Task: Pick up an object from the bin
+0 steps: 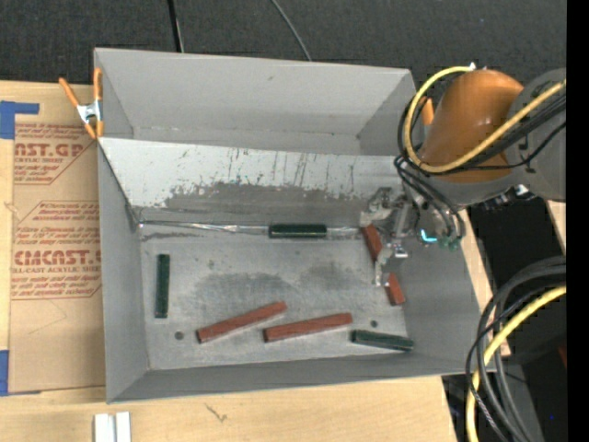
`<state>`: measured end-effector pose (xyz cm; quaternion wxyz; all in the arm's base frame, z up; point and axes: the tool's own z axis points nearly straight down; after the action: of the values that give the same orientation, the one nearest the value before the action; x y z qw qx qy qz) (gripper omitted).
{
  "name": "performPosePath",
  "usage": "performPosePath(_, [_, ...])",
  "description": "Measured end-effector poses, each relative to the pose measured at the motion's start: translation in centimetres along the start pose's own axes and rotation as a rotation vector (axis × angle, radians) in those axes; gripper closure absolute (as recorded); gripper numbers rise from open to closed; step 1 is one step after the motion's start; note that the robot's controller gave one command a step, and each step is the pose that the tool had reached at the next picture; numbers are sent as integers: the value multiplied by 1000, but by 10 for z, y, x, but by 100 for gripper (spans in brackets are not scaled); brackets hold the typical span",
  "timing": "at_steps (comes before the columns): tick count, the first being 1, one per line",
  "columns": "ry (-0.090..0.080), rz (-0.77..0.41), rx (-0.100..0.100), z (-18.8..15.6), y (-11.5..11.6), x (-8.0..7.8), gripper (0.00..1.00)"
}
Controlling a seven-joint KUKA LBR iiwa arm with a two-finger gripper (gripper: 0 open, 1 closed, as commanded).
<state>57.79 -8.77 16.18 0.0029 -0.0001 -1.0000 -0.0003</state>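
Note:
My gripper (387,243) hangs low at the right side of the bin, close to the right wall. Directly under it lies a red-brown stick (395,291), running from just below the gripper toward the front right; its upper part is partly covered by the gripper. A dark green bar (297,231) lies to the gripper's left along the foot of the back wall. Another dark green bar (381,341) rests at the front right corner, below the gripper.
Two red-brown sticks (241,321) (308,327) lie end to end along the front of the bin floor. A dark green bar (162,285) stands lengthwise by the left wall. The arm with its orange cover and yellow cables comes in over the right rim.

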Motion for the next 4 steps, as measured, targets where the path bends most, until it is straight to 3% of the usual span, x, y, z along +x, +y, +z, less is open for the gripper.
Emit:
performPosePath(1, [-8, -1, 1, -5, 0, -2, 0])
performPosePath(2, [-14, -44, 3, 41, 25, 35, 0])
performPosePath(3, [-2, -3, -2, 80, 29, 54, 0])
performPosePath(4, [-23, -124, 2, 87, 17, 71, 100])
